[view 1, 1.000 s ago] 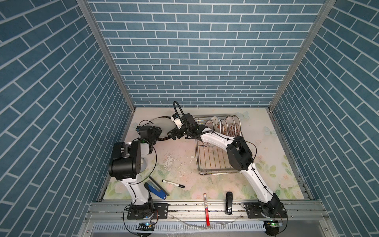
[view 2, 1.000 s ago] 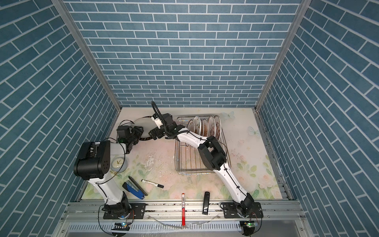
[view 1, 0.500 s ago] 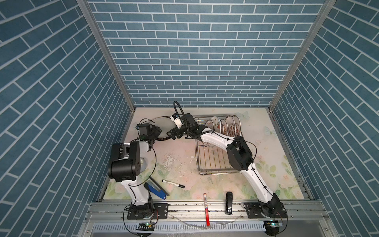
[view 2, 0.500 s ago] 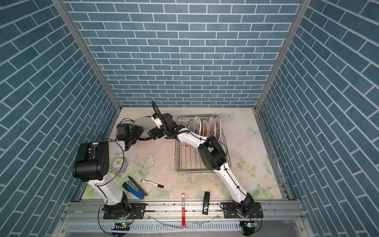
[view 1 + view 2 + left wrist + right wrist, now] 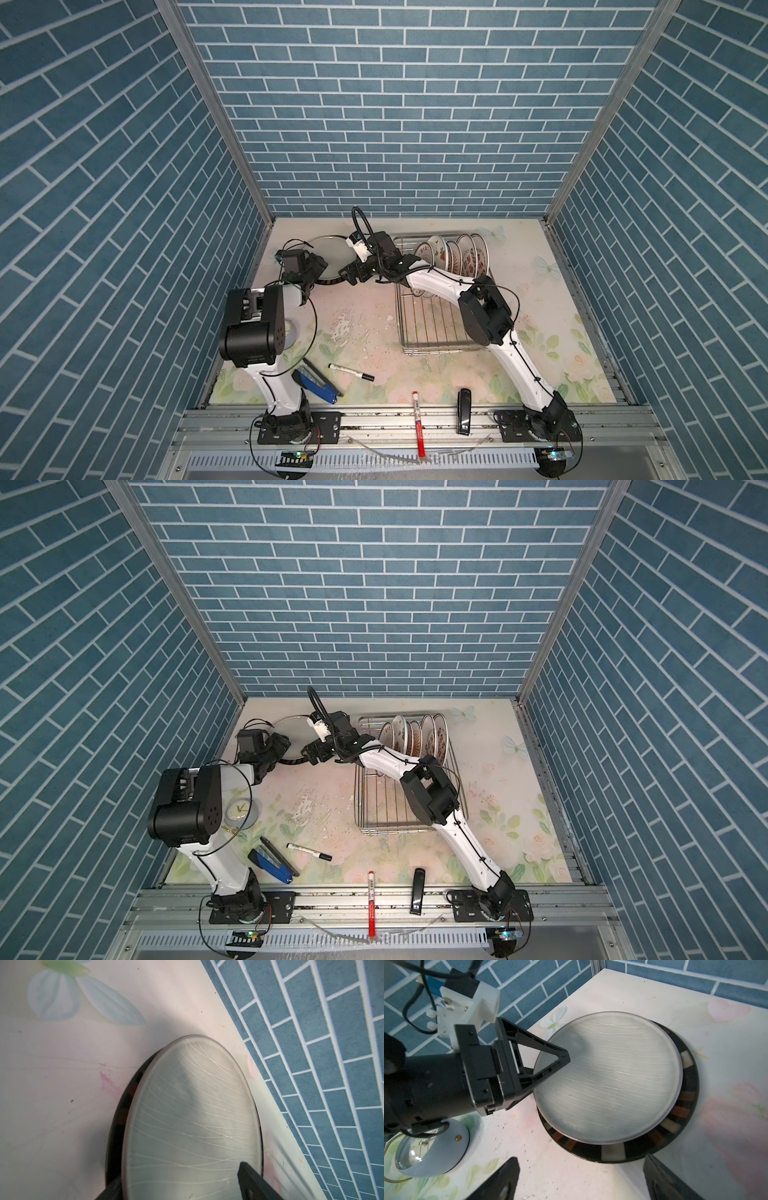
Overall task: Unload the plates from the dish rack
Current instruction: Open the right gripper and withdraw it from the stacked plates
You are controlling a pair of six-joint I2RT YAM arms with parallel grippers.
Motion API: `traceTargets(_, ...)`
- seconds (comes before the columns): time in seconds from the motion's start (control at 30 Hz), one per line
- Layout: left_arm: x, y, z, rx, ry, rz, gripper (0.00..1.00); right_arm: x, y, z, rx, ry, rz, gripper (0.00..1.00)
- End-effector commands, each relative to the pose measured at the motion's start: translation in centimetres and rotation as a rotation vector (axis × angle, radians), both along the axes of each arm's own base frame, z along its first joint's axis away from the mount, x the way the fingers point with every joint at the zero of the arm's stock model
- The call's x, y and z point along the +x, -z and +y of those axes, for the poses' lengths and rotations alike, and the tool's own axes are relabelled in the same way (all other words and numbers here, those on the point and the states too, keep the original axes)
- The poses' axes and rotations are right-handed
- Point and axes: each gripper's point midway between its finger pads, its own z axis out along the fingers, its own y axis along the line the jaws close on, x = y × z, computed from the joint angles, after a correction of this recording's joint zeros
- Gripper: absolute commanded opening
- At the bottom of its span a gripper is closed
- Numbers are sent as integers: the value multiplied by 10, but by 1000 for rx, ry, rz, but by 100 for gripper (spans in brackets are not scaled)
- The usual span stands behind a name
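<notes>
- Two plates stacked flat just left of centre in both top views: grey plate (image 5: 332,251) on top, dark-rimmed plate (image 5: 612,1153) underneath, its rim showing around the near side.
- About five other plates (image 5: 453,257) standing upright at the far end of dish rack (image 5: 434,352), right of centre.
- Jaws of left gripper (image 5: 320,266) apart, one finger over the grey plate's left rim.
- Jaws of right gripper (image 5: 347,276) spread wide, holding nothing, low beside the stack's right edge.
</notes>
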Motion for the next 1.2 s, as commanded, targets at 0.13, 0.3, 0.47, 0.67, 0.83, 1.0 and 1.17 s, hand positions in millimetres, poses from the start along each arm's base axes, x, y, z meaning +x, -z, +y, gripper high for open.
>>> traceTargets(0.13, -3, -8, 6, 49, -6, 18, 79, -1, -27, 1, 54, 2, -13, 94)
traceTargets(0.3, -5, -13, 8, 61, -21, 4, 78, -1, -28, 0, 53, 3, -15, 94)
traceTargets(0.47, 0, -11, 4, 44, 4, 5, 77, -1, -28, 0, 56, 3, -16, 94)
traceTargets(0.67, -8, -17, 9, 72, -22, 6, 76, -1, -30, -1, 58, 5, -18, 94)
traceTargets(0.83, -11, -23, 9, 74, -22, -2, 78, -4, -37, 1, 69, -3, -22, 94)
traceTargets(1.0, -19, -41, 7, 73, -20, -42, 82, -9, -44, -1, 72, -14, -32, 94)
traceTargets(1.17, -33, -70, 0, 70, 0, -106, 100, -24, -64, -4, 81, -21, -93, 99)
